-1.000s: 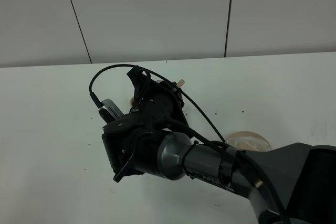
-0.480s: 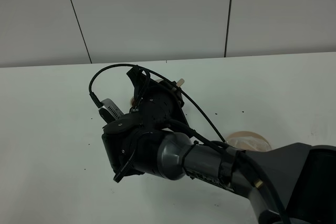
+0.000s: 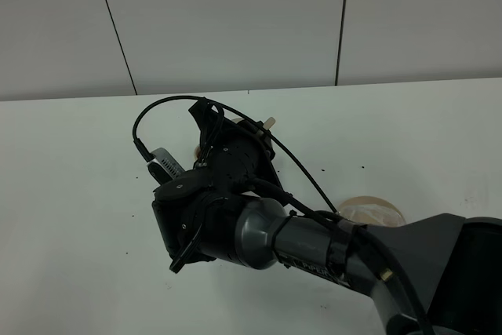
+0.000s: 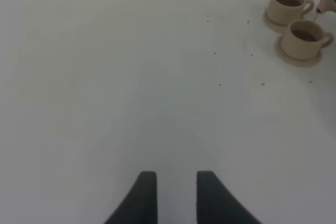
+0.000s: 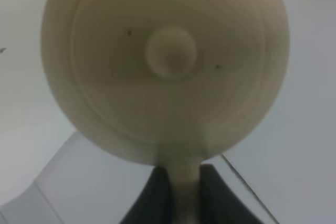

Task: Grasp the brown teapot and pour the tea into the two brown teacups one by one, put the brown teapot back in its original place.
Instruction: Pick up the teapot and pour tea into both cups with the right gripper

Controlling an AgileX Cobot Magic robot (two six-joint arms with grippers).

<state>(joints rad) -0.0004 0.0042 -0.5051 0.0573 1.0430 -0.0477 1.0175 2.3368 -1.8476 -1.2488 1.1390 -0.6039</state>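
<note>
The brown teapot [image 5: 168, 61] fills the right wrist view, seen lid-on, with its round knob in the middle. My right gripper [image 5: 184, 182] is shut on its straight handle. In the left wrist view the two brown teacups [image 4: 287, 6] [image 4: 304, 38] stand side by side on small saucers, both holding dark tea. The teapot's spout [image 4: 325, 3] pokes in at the frame edge beside the farther cup. The wide tan saucer [image 3: 375, 209] lies bare on the table. My left gripper [image 4: 176, 192] hangs open over bare table. In the high view my right arm [image 3: 235, 194] hides the teapot and cups.
The white table [image 3: 70, 194] stretches all round, with small dark specks [image 4: 219, 84] on it near the cups. A grey panelled wall [image 3: 235, 21] stands behind the far edge.
</note>
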